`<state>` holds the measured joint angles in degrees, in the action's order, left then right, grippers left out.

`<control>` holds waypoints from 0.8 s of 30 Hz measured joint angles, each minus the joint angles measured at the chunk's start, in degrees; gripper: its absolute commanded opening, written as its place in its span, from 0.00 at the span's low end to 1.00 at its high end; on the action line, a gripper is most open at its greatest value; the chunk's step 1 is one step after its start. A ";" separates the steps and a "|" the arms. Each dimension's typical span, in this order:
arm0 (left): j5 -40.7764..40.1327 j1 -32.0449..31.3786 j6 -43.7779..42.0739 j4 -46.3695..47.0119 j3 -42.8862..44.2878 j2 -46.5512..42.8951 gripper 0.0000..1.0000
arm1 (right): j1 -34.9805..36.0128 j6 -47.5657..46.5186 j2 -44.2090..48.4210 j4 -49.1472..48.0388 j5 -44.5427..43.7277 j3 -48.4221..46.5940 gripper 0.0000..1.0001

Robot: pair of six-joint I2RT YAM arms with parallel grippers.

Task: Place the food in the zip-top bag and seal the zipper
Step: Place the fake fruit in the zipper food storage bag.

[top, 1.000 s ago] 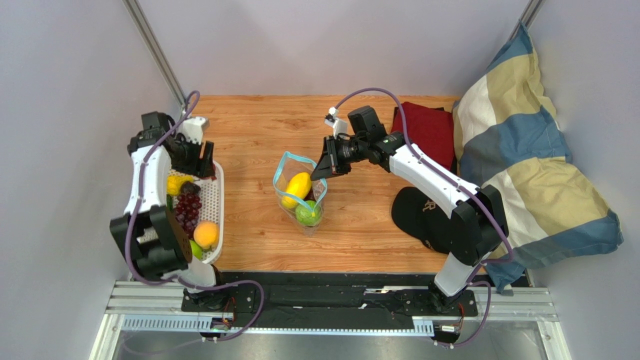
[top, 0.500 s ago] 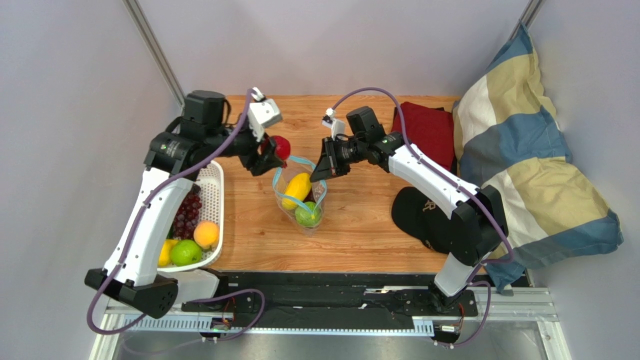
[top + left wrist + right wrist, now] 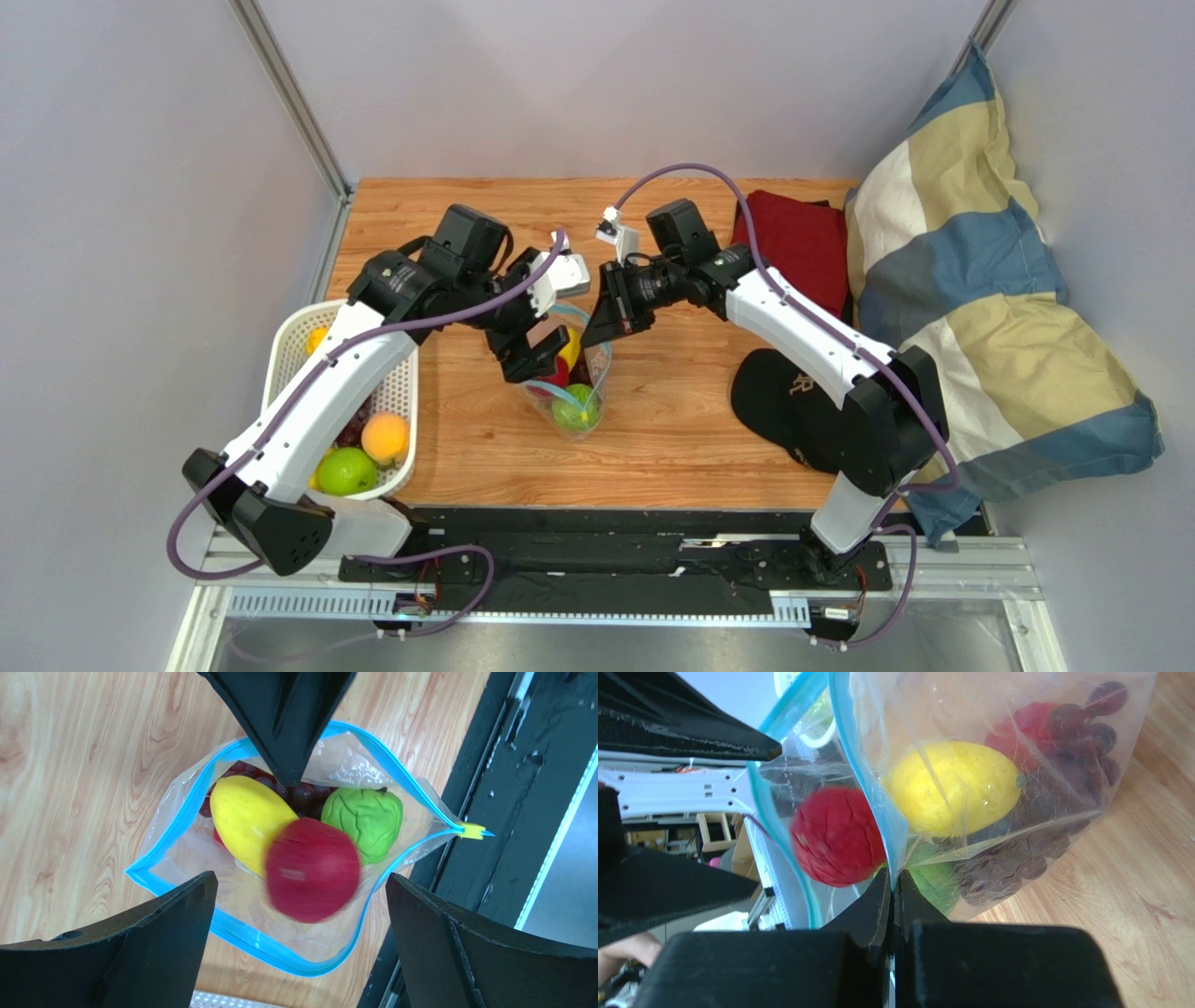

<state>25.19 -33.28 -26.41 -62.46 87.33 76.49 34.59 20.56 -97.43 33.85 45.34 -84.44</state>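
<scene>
The zip-top bag (image 3: 572,396) stands open at the table's middle, its blue zipper (image 3: 247,932) spread wide. Inside are a yellow fruit (image 3: 245,815), a green apple (image 3: 366,816) and dark grapes (image 3: 302,795). My left gripper (image 3: 540,345) is open right above the mouth. A red apple (image 3: 312,870) shows blurred between its fingers, loose in the bag's mouth; it also shows in the right wrist view (image 3: 836,837). My right gripper (image 3: 892,882) is shut on the bag's rim at the far side (image 3: 601,319) and holds it up.
A white slatted basket (image 3: 285,367) at the left holds a green apple (image 3: 345,472), an orange peach (image 3: 385,437) and a yellow piece (image 3: 320,336). A black cap (image 3: 780,399), a red cloth (image 3: 800,241) and a striped pillow (image 3: 989,294) lie at the right.
My left arm swung from the basket over to the bag with the red apple. Its jaws have opened and the apple has left them. My right gripper kept its hold.
</scene>
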 measured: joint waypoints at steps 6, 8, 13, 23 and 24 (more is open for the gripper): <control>0.70 0.00 -9.09 -5.01 0.17 -5.44 0.99 | 0.13 -3.15 0.00 0.24 5.18 -0.87 0.00; 1.79 0.00 -12.98 -6.64 0.17 -8.11 0.97 | 0.17 -3.96 0.00 0.50 5.99 -1.29 0.00; 4.52 -0.02 -22.60 -11.69 0.17 -11.82 0.89 | 0.35 -5.33 -0.09 1.31 6.99 -2.25 0.00; 4.81 -7.80 -32.02 -13.57 -7.85 -11.58 0.76 | 0.92 -5.92 -1.81 1.97 7.76 -3.04 0.00; 4.20 -9.38 -32.85 -13.70 -9.01 -12.15 0.74 | 0.94 -5.92 -1.95 1.99 7.76 -3.13 0.00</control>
<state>29.39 -42.65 -59.27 -76.16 78.32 64.34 35.53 14.63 -99.37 35.83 53.10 -87.57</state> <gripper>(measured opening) 0.789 0.011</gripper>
